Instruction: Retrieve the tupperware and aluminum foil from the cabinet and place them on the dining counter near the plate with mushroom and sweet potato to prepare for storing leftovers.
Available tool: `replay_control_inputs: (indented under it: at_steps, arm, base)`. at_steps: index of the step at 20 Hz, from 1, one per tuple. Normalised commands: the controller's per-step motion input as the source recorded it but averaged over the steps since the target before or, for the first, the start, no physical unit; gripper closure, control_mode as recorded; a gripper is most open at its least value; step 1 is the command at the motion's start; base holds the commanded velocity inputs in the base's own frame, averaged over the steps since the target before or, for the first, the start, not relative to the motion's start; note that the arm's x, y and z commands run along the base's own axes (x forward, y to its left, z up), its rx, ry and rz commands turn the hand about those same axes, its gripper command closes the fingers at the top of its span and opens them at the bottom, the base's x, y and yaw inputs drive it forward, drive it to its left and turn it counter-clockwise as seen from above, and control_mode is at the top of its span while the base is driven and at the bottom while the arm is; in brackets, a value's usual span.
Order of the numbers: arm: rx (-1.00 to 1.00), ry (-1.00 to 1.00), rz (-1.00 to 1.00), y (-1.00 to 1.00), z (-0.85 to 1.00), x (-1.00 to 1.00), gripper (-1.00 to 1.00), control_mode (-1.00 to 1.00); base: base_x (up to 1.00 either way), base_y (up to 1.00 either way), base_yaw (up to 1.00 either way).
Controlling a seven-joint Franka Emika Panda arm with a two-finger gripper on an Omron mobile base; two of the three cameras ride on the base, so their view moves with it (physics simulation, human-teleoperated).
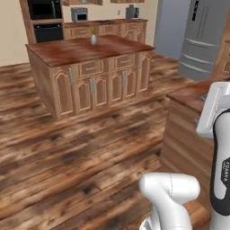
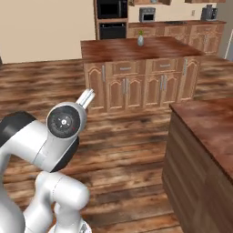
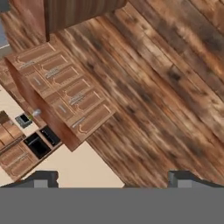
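**Wide floor ahead, gripper spread and empty**

We see a broad stretch of plank wood floor (image 1: 81, 152) between us and everything else, bare from the foreground up to the island. Beyond it stands the kitchen island (image 2: 136, 77), its reddish wood top overhanging a row of panelled doors and drawers with grey handles; its near face slants away to the right in the left base view. A steel fridge (image 1: 204, 40) stands at the far right of the left base view, near the island's right corner, with floor between the two. Close on our right a dark reddish-brown counter (image 2: 205, 136) juts in, its corner and near edge just beside the arm. Against the back wall are black ovens (image 2: 112, 20) in a tall wooden unit, and a small vase (image 1: 93, 39) sits on the island top. In the hand view the gripper (image 3: 113, 179) looks down on floor and island, its finger tips (image 3: 43, 178) set far apart with nothing between them. We cannot make out the tupperware, the foil or the cabinet here
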Motion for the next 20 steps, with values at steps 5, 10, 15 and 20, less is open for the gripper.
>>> replay_control_inputs:
  at_steps: [5,10,15,20]
  arm:
    - [0.0,0.0,0.0,0.0,0.0,0.0,-1.0,1.0]
    - [0.0,0.0,0.0,0.0,0.0,0.0,-1.0,1.0]
    - [0.0,0.0,0.0,0.0,0.0,0.0,-1.0,1.0]
    - [0.0,0.0,0.0,0.0,0.0,0.0,-1.0,1.0]
  base:
    - [1.0,0.68,-0.48]
    - [1.0,0.79,-0.45]
    - [1.0,0.98,-0.37]
    - [1.0,1.0,-0.32]
